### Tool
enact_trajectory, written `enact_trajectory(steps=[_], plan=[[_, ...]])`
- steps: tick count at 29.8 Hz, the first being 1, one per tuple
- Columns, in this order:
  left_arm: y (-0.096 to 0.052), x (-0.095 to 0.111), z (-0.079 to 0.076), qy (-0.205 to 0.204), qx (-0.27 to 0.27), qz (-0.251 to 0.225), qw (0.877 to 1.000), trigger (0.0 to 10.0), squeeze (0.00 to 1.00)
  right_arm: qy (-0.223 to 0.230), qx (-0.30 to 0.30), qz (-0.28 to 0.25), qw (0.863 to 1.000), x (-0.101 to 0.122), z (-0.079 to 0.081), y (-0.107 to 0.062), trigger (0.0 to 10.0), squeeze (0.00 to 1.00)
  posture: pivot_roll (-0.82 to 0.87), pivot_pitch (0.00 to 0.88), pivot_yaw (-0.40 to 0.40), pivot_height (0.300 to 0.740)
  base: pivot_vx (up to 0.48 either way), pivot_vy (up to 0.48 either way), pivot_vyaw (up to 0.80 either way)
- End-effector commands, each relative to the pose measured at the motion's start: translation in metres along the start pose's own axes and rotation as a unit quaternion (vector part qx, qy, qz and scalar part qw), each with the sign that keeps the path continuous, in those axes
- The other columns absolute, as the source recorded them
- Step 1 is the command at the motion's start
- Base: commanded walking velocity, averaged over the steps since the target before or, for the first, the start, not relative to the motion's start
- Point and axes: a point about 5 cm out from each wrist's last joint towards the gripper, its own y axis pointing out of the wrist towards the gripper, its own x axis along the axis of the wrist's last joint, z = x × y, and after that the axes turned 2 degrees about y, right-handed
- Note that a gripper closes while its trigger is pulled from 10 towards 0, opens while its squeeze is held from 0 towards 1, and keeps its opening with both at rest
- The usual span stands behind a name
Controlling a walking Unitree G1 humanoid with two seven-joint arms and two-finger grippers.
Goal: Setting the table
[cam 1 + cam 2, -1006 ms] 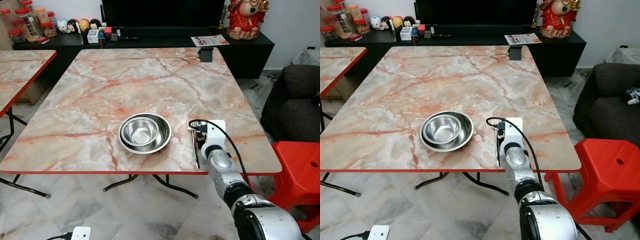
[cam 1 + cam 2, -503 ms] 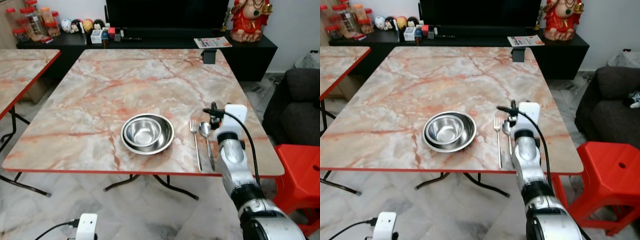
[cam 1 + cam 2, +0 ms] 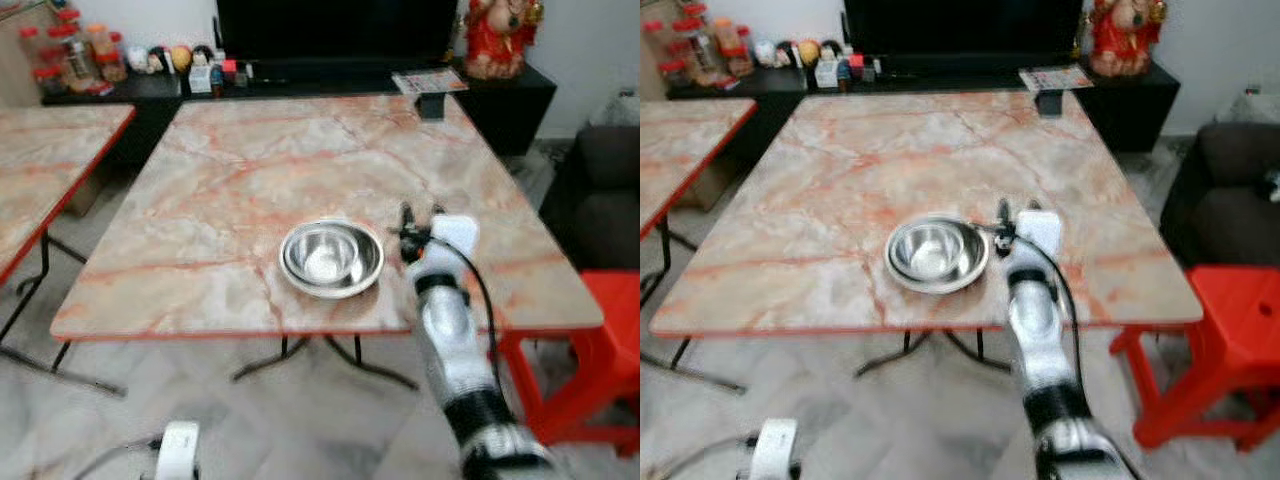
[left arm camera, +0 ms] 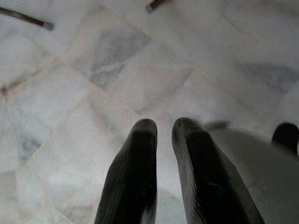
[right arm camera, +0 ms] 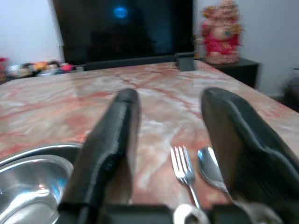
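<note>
Two nested steel bowls (image 3: 332, 258) sit near the front edge of the marble table (image 3: 220, 190). My right gripper (image 5: 171, 95) hovers low over the table just to the right of the bowls, open, with nothing between its fingers. In the right wrist view, a fork (image 5: 184, 166) and a spoon (image 5: 210, 167) lie side by side on the table beneath it, with the bowl rim (image 5: 32, 175) to one side. From the head views my right arm (image 3: 448, 330) covers the cutlery. My left gripper (image 4: 163, 123) hangs over the tiled floor, fingers together and holding nothing.
A red stool (image 3: 612, 330) stands right of the table, with a dark sofa (image 3: 600, 165) behind it. A second marble table (image 3: 40, 170) is on the left. A black TV console (image 3: 320, 75) with jars and a figurine is behind. The white device (image 3: 178, 445) over the floor is part of my left arm.
The camera has pulled back and the picture is blurred. My right gripper left the spoon beside the fork, then rose; the arm now covers both from the head views.
</note>
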Motion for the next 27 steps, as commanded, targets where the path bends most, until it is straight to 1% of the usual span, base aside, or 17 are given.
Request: enact_trajectory(steps=[1,8,15,18,19,21,24,25,26,27], plan=[[-0.001,-0.003,0.007,0.003,0.008,0.010,1.000,10.0,0.00,0.008,0.017,-0.011,1.000,0.009,0.013,0.002,10.0,0.00,0.05,0.000,-0.001,0.728,0.000,0.420,0.00],[0.000,-0.003,0.006,0.003,0.007,0.010,1.000,10.0,0.00,0.006,0.017,-0.014,1.000,0.012,0.011,0.001,10.0,0.00,0.04,0.000,0.000,0.728,0.000,0.422,0.00],[0.000,-0.001,0.005,0.005,0.005,0.009,1.000,10.0,0.00,-0.002,0.016,-0.018,1.000,0.012,0.007,-0.005,10.0,0.00,0.04,0.000,0.005,0.728,0.000,0.425,0.00],[0.000,-0.001,0.004,0.007,0.004,0.008,1.000,10.0,0.00,-0.010,0.010,-0.013,1.000,0.010,0.002,-0.011,10.0,0.00,0.03,0.000,0.006,0.728,0.000,0.426,0.00],[0.000,-0.001,0.004,0.008,0.004,0.008,1.000,10.0,0.00,-0.024,0.009,-0.011,1.000,0.008,-0.002,-0.016,10.0,0.00,0.03,0.000,0.006,0.728,0.000,0.424,0.00],[0.000,-0.001,0.004,0.008,0.004,0.009,1.000,10.0,0.00,-0.037,0.009,-0.008,0.999,0.005,-0.006,-0.021,10.0,0.00,0.03,0.000,0.006,0.728,0.000,0.424,0.00],[0.000,-0.001,0.004,0.008,0.003,0.009,1.000,10.0,0.00,-0.046,0.006,-0.001,0.999,0.001,-0.012,-0.028,10.0,0.00,0.02,0.000,0.004,0.728,0.000,0.423,0.00],[0.000,-0.001,0.004,0.007,0.003,0.009,1.000,10.0,0.00,-0.055,0.007,0.004,0.998,-0.002,-0.015,-0.032,10.0,0.00,0.02,0.000,0.004,0.728,0.000,0.420,0.00],[0.000,-0.001,0.004,0.007,0.003,0.009,1.000,10.0,0.00,-0.055,0.007,0.004,0.998,-0.002,-0.015,-0.032,10.0,0.00,0.02,0.000,0.004,0.728,0.000,0.420,0.00],[0.000,-0.002,0.003,0.007,0.003,0.009,1.000,10.0,0.00,-0.065,0.009,0.007,0.998,-0.004,-0.017,-0.037,10.0,0.00,0.02,0.000,0.004,0.728,0.000,0.420,0.00]])
